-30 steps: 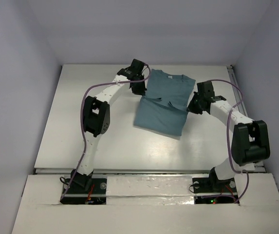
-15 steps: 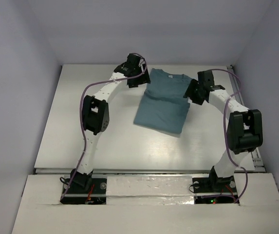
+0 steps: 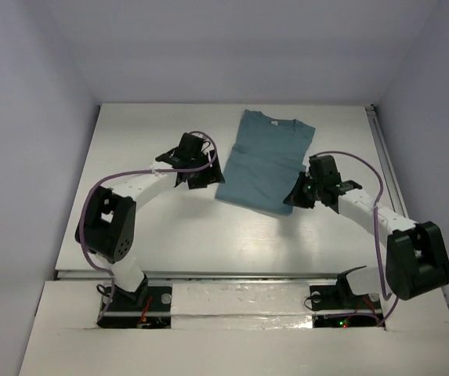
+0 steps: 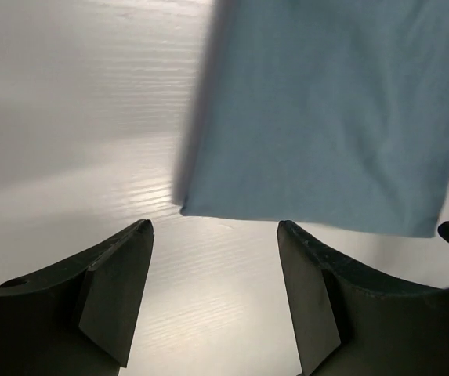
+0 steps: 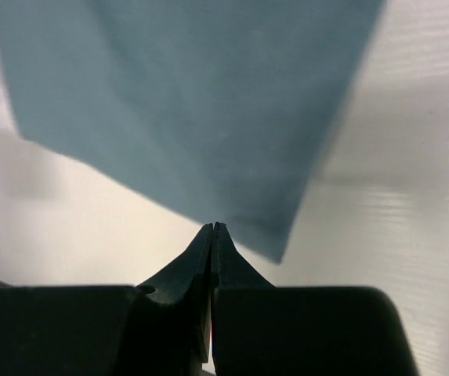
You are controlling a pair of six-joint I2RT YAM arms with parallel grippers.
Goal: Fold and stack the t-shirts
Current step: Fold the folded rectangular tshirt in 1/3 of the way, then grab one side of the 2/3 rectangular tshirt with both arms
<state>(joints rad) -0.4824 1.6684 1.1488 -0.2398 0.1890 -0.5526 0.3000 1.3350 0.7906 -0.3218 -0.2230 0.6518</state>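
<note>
The t-shirt [image 3: 265,160] lies flat on the worktop [image 3: 169,227], toward the far side and a little right of centre; its collar points away from the arms and its hem edge toward them. The sleeves are no longer sticking out, so the cloth reads as one long, slightly skewed panel. That shape suggests the lengthwise folds are done and a crosswise fold, hem toward collar, is what remains.

The two arms' stations fit that reading; each sits at one near corner of the panel. The left pincer [image 3: 206,174] is just beside the near-left corner with its fingers [image 4: 114,274] spread. The left wrist view shows only bare worktop between them, with the corner of the cloth just ahead; it looks lined up to take that corner, not yet on it.

The right pincer [image 3: 295,196] is at the near-right corner, pressed together. In the right wrist view its tips [image 5: 212,229] meet right at the hem edge, close to the corner. Whether a layer of cloth is caught between them I cannot tell; the thin fabric would hardly part the tips.

Taking both corners at once would keep the hem straight as it is carried over; a grip on one corner alone would likely drag the soft panel askew.
</note>
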